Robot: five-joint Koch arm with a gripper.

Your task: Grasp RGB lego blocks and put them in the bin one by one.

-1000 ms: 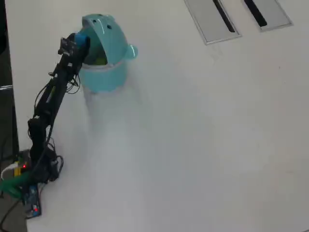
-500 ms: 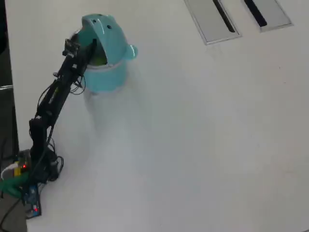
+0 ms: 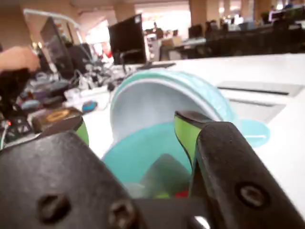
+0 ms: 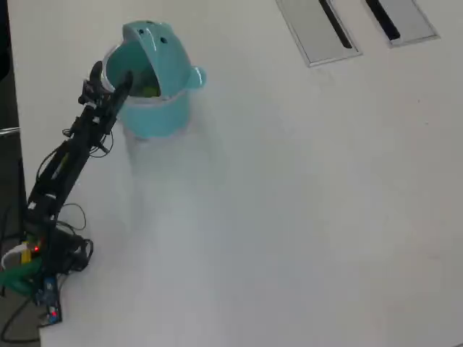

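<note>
The claw (image 3: 133,143) hangs with its jaws spread apart and nothing between them, right at the rim of the teal bin (image 4: 155,119), whose flip lid (image 3: 157,95) stands open just beyond the fingertips. Straight ahead and below the tips, down in the pot, I can make out a yellow-green block (image 4: 150,90) and a speck of red (image 3: 181,193); the blue one I cannot find, and no block lies on the table (image 4: 289,217). My guess is such blocks are light, hard and a bit slick, best pinched across two flat sides.
</note>
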